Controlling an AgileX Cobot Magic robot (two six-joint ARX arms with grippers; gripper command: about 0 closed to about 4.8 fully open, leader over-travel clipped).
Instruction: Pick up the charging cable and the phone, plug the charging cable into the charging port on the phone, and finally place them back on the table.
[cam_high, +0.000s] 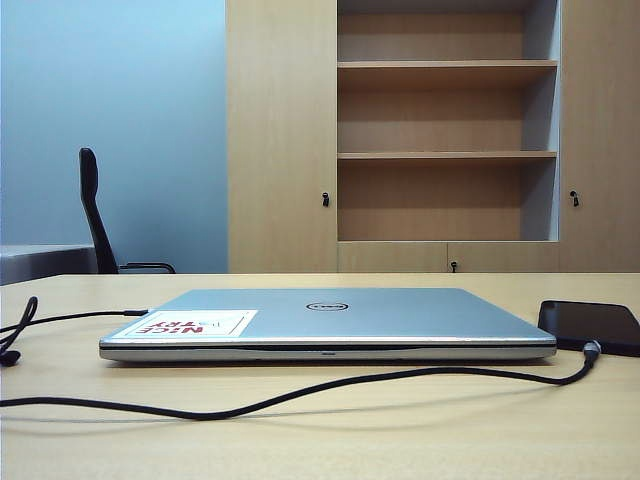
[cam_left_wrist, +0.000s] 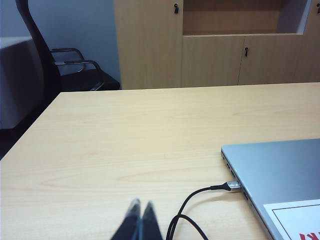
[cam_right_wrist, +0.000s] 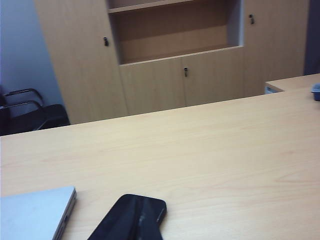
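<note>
Both grippers are squeezed shut and hold nothing. Left gripper (cam_left_wrist: 139, 220) is held level well above the table (cam_left_wrist: 150, 130), and the black charging cable (cam_left_wrist: 187, 212) curls just beside its tips. One end of the cable is stuck in the side of the silver laptop (cam_left_wrist: 280, 172), a little way ahead of this gripper and off to one side.

Right gripper shows only as a dark blur right in front of the phone (cam_right_wrist: 131, 217), so its tips are hard to see. The phone lies flat, its long side pointing away from that gripper and slanting, close beside the laptop's corner.

In the exterior view the cable's free plug (cam_high: 591, 349) sits by the phone's edge. I think the right arm is nearer the phone, and the left arm nearer the cable.
</note>
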